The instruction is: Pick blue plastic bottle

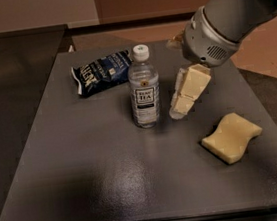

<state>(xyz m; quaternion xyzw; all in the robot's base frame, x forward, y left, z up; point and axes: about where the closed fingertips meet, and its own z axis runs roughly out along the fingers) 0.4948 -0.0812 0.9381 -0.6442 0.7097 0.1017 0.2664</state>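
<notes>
The blue plastic bottle (144, 89) stands upright near the middle of the dark table (87, 184). It is clear, with a white cap and a dark-and-white "TEA" label. My gripper (179, 108) hangs from the grey arm that comes in from the upper right. It is just to the right of the bottle at about label height, close to it but apart from it, and it holds nothing.
A dark blue crinkled snack bag (102, 72) lies behind and to the left of the bottle. A yellow sponge (231, 137) lies on the table at the front right. A dark counter (7, 63) adjoins the table on the left.
</notes>
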